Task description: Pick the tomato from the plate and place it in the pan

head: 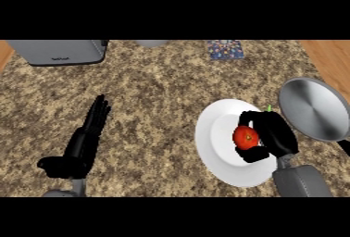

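A red tomato (245,137) sits over the middle of a white plate (217,139) at the right of the counter. My right hand (277,134) curls round the tomato, fingers above it and thumb below, covering its right side. I cannot tell whether the tomato still touches the plate. A grey metal pan (314,108) lies just right of the plate, its handle running off the right edge. My left hand (85,139) rests open at the left, fingers straight and pointing away, far from the plate.
A grey appliance (60,51) stands at the back left. A patterned blue packet (225,48) lies at the back centre-right, and a pale round object (152,43) peeks in at the top edge. Wooden strips border the speckled counter on both sides.
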Controlling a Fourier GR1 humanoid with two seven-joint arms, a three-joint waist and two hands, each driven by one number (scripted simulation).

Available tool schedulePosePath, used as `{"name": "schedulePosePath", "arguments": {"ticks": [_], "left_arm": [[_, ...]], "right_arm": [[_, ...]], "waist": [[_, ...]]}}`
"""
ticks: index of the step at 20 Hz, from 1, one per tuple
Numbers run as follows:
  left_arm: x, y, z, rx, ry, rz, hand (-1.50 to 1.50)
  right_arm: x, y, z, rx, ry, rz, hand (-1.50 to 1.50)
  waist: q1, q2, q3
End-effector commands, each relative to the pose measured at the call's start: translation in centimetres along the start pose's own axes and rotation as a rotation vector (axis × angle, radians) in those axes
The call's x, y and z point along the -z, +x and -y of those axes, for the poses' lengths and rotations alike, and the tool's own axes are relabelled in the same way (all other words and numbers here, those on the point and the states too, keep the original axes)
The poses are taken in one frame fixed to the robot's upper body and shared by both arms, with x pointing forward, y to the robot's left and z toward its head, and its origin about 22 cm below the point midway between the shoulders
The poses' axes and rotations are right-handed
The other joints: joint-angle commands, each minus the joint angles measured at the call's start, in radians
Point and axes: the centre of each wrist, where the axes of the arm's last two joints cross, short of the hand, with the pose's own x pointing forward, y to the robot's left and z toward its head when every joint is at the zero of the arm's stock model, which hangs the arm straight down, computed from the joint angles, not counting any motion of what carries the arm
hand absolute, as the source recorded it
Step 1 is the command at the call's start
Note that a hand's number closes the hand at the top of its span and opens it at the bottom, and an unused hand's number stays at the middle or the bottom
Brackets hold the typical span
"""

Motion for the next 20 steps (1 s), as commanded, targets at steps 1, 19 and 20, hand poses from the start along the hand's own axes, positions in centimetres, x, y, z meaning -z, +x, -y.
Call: {"name": "schedulePosePath", "arguments": {"ticks": [1,19,20], "left_arm": [[-0.6,-0.7,0.7,-0.025,-0.010,-0.005,0.00],[0.7,1.4,1.2,-0.003,-0.072,0.041,0.00],[0.5,0.2,0.6,-0.019,-0.071,0.029,0.00]], "right_arm": [[-2.2,2.4,3.7,0.041,-0.288,-0.093,1.50],[-6.4,-5.1,9.8,0.346,-0.640,-0.395,1.50],[-7.0,-6.1,9.0,0.341,-0.637,-0.384,1.50]], "waist": [[0.008,0.003,0.001],[0.068,0.023,0.004],[0.065,0.022,0.004]]}}
